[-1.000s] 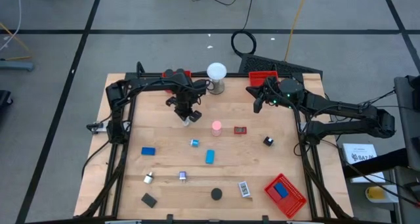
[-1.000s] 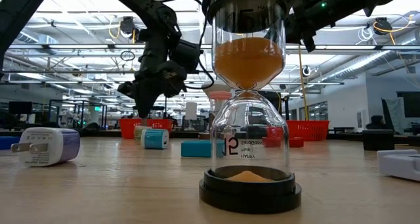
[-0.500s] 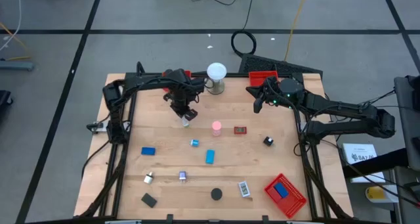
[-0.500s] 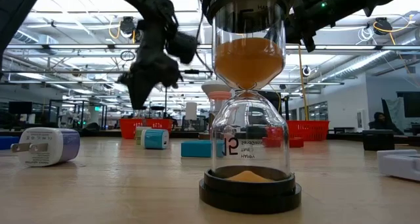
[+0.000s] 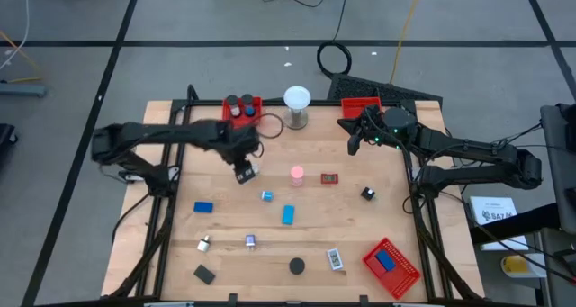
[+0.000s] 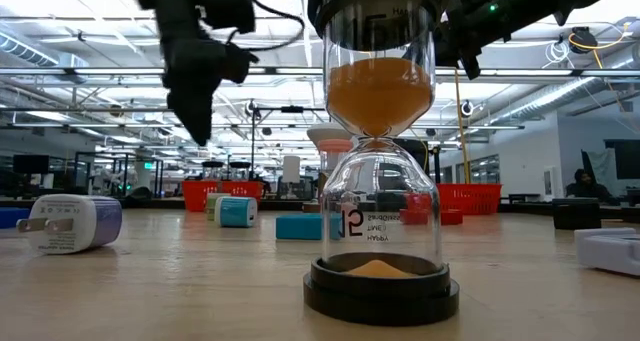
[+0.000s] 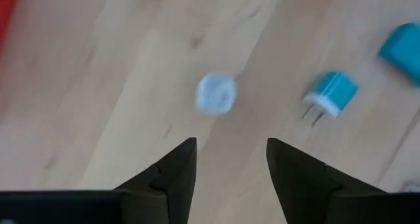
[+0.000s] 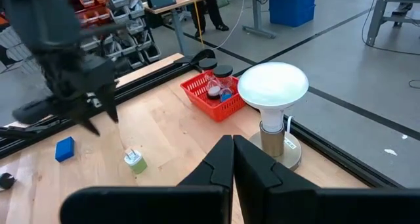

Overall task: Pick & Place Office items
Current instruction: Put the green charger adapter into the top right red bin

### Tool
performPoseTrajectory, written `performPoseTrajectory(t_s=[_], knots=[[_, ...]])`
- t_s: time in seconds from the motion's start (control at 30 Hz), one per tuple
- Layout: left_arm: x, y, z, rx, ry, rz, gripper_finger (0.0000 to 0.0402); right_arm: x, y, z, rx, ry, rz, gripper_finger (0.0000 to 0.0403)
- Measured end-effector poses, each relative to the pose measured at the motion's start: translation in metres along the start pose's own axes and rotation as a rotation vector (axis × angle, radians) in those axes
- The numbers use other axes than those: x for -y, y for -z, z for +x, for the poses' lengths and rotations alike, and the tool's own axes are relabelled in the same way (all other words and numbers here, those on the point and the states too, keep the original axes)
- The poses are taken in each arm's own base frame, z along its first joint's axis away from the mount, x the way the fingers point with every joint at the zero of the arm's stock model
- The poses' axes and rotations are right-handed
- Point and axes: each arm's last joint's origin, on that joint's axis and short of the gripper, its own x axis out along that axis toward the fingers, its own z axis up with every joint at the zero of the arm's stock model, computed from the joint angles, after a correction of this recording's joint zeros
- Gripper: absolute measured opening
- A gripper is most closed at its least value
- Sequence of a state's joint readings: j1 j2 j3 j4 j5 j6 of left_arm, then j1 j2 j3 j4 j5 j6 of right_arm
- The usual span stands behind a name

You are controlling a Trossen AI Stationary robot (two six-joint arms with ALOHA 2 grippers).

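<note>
1. Over the left half of the table point(image 5: 162, 226), the left arm is reaching in from the left edge, and the left gripper point(image 5: 243, 170) is hanging above the bare wood with its fingers point(image 7: 172, 175) spread apart and nothing between them.
2. Below that gripper, a small pale round item point(image 7: 216, 94) is lying on the wood, and a blue plug point(image 7: 331, 95) is sitting nearby.
3. Along the front left, a blue block point(image 5: 203, 207), a small white plug point(image 5: 203, 245) and a black block point(image 5: 204, 274) are lying well apart from each other.
4. At the back edge, a red tray point(image 5: 242, 110) is holding a few dark and red pieces, and a white globe point(image 5: 297, 99) on a metal base is standing just beside it.
5. Near the middle, a clear container with a pink top point(image 5: 296, 173), a red block point(image 5: 329, 177), another blue block point(image 5: 288, 215), a black disc point(image 5: 296, 266) and a white flat piece point(image 5: 335, 258) are resting on the table.
6. Up close in the low view, an hourglass point(image 6: 378, 151) is standing upright with orange sand in its upper bulb.
7. Farther right, the right gripper point(image 5: 356, 142) is hovering near the back of the table, its fingers point(image 8: 220, 168) pressed together on nothing, beside a second red tray point(image 5: 362, 105).
8. At the front right corner, a third red tray point(image 5: 403, 269) is holding a blue piece point(image 5: 386, 260), and a small black cube point(image 5: 367, 194) is sitting behind it.
</note>
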State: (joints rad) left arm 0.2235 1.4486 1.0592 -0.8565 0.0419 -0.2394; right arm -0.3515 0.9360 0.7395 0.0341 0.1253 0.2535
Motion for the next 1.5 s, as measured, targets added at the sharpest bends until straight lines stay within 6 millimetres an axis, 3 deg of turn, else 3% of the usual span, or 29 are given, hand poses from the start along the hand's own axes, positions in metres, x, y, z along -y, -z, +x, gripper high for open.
performPoseTrajectory(t_s=[0.2, 0.4, 0.67, 0.87, 1.13, 1.4, 1.5], knots=[[0.004, 0.035, 0.032, 0.257, 0.061, 0.002, 0.0170, 0.000, 0.000, 0.000, 0.000, 0.000, 0.017, 0.0000], [-0.001, 0.056, 0.054, 0.305, 0.025, -0.052, 0.0187, 0.000, 0.000, 0.000, 0.000, 0.000, 0.038, 0.0000], [-0.004, 0.060, 0.060, 0.366, -0.073, 0.012, 0.0246, 0.000, -0.001, 0.000, 0.007, -0.002, 0.049, 0.0000], [-0.003, 0.059, 0.068, 0.357, -0.057, 0.099, 0.0255, 0.000, -0.001, 0.000, 0.014, -0.003, 0.051, 0.0000], [0.000, 0.053, 0.085, 0.364, -0.029, 0.148, 0.0224, -0.001, -0.006, 0.000, 0.057, -0.012, 0.052, 0.0000], [0.001, 0.048, 0.088, 0.405, -0.033, 0.164, 0.0136, -0.001, -0.007, 0.000, 0.071, -0.015, 0.051, 0.0000], [-0.002, 0.047, 0.088, 0.409, -0.040, 0.151, 0.0127, -0.001, -0.007, 0.000, 0.071, -0.015, 0.055, 0.0000]])
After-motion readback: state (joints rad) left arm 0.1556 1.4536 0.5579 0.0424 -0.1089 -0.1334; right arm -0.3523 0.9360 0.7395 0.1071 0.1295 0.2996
